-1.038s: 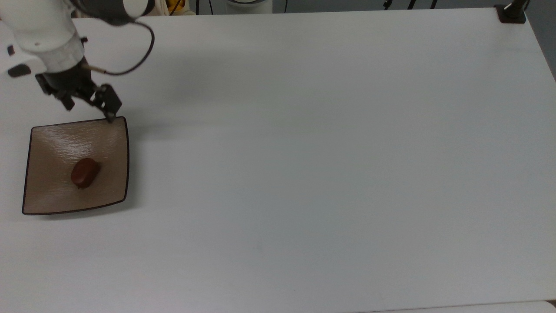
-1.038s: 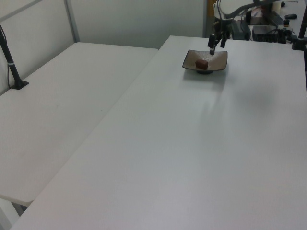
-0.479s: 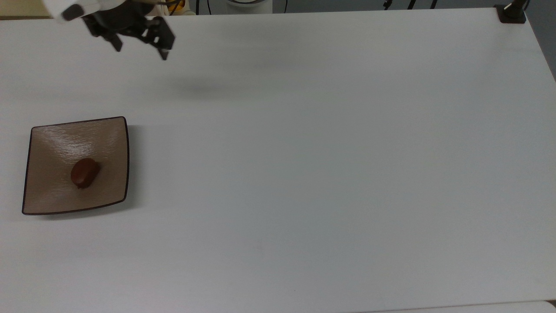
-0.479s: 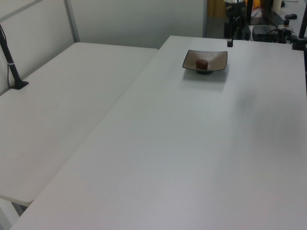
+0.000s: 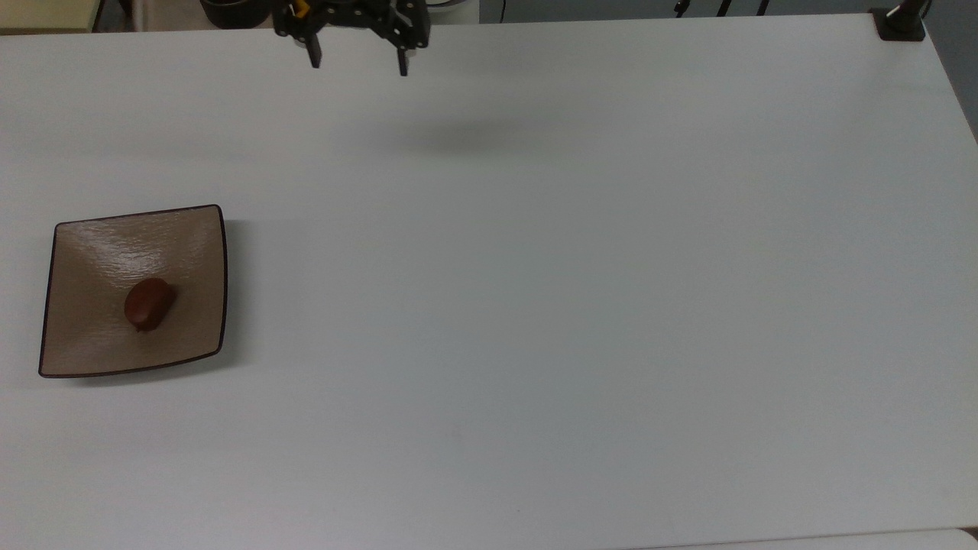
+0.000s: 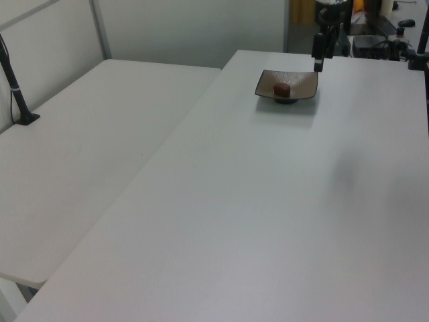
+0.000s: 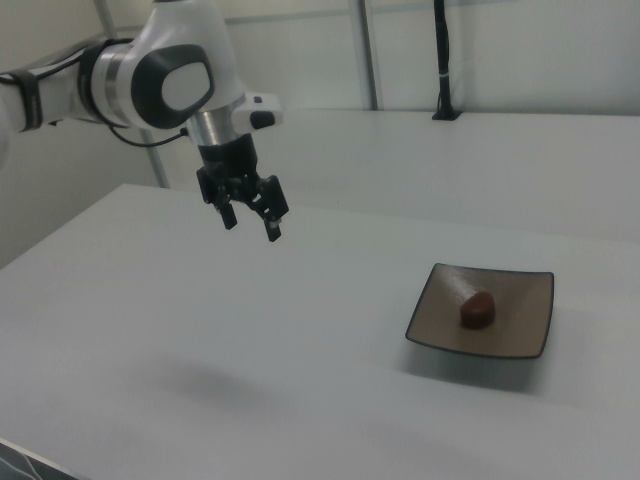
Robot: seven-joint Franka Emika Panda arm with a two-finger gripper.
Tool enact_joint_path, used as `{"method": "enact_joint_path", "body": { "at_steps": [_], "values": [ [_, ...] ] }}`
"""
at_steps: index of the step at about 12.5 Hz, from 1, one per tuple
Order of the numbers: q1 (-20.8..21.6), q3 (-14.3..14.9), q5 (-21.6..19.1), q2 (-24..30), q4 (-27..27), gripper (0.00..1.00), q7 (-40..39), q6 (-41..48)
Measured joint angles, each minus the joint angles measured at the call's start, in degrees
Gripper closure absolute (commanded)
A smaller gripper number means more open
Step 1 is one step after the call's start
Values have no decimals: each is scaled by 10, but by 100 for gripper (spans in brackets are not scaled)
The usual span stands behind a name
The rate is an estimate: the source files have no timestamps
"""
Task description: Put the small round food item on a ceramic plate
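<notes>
- The small red-brown food lump [image 5: 149, 303] lies on the plate [image 5: 92, 252]. It sits a bit below the plate's middle in the top view.
- In the right view the lump [image 7: 477, 308] rests near the middle of the plate [image 7: 520, 335]. In the left view the lump [image 6: 282, 88] also sits inside the plate [image 6: 305, 83].
- The plate is square and tan-brown, with a thin dark rim. It sits flat on the white table [image 5: 581, 305], near the top view's left edge.
- The gripper [image 5: 357, 63] is up in the air, well apart from the plate. It is at the far edge of the table in the top view, above and to the right of the plate.
- Its two black fingers [image 5: 314, 55] are spread wide apart, and nothing is between them.
- In the right view the gripper [image 7: 250, 224] hangs above the table on the right view's left side. The plate is over on the right view's right side.
- The white arm [image 7: 150, 80] reaches in from the right view's left and bends down to the gripper.
- In the left view the gripper [image 6: 318, 64] shows just past the plate's far corner.
- A soft grey shadow [image 5: 474, 139] lies on the table below the gripper in the top view.
- A second white table [image 6: 87, 154] stands on the left view's left, with a black pole [image 6: 15, 87] at its edge.
</notes>
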State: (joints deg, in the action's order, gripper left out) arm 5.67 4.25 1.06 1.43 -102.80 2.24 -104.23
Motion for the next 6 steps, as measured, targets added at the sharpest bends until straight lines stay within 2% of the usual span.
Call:
{"method": "enact_joint_path", "body": {
  "at_steps": [2,6],
  "values": [
    [0,-14,7,24,-48,0,3,-30],
    [-7,-13,15,27,-53,0,4,-43]
  ]
}}
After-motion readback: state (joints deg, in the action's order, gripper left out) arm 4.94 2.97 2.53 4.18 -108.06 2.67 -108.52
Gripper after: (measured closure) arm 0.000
